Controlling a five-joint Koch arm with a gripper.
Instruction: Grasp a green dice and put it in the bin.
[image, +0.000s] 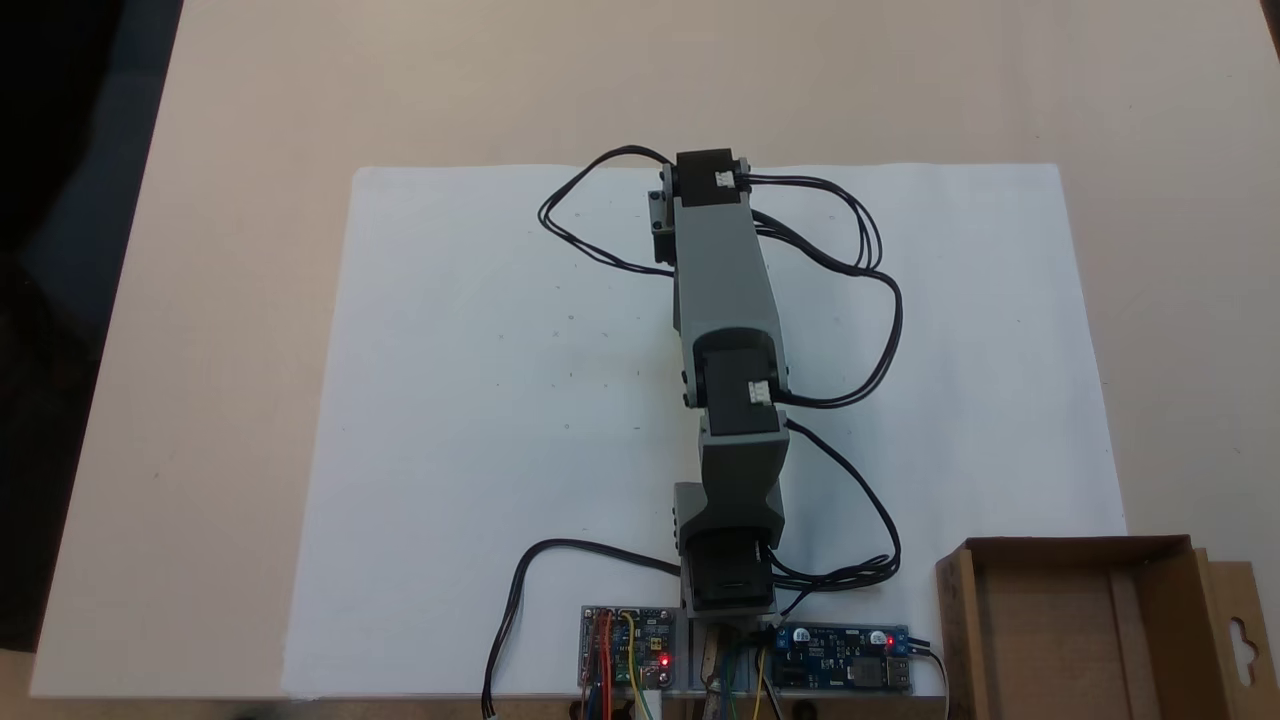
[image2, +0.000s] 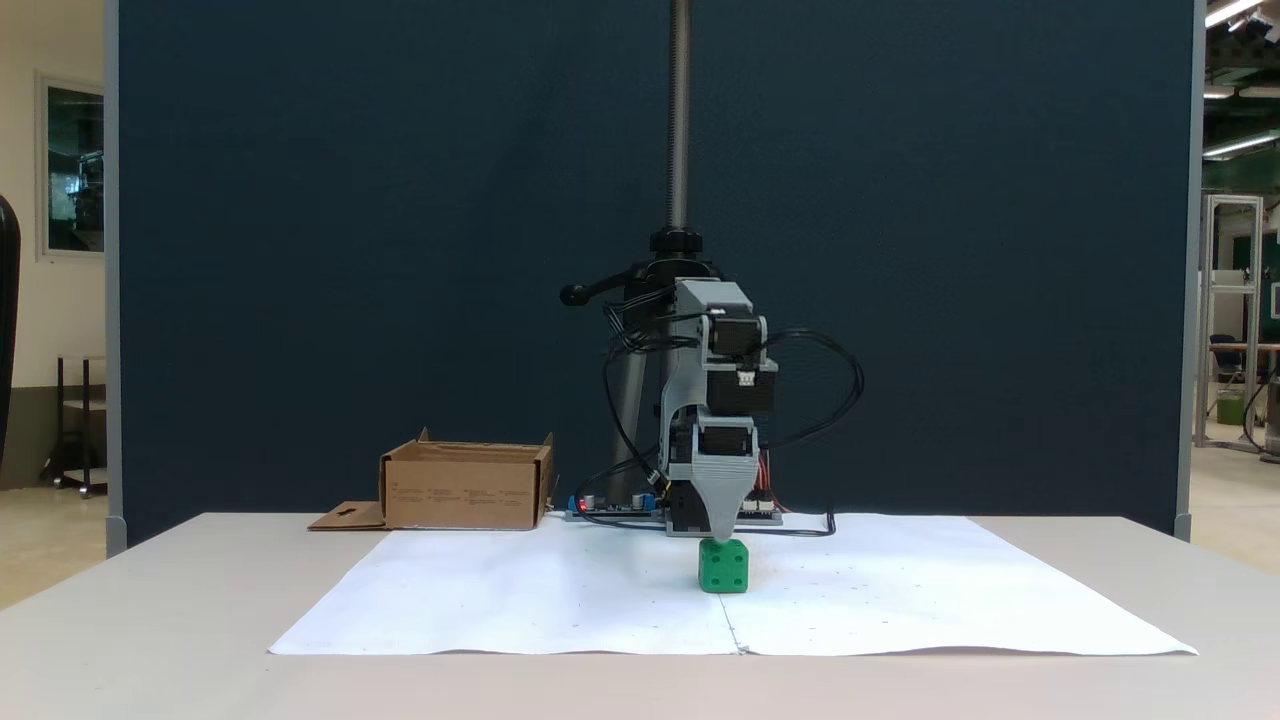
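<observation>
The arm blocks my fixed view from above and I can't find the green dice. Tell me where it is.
Observer: In a fixed view, the green dice sits on the white paper, directly beneath the gripper.
Operator: Report whether it is lifted.
Observer: It is not. Its base rests flat on the paper. The gripper's tapered tip points straight down and reaches the top of the dice.
Operator: Give me the jaw state.
Observer: I cannot tell. From the front the jaws line up one behind the other, so a single tip shows.
</observation>
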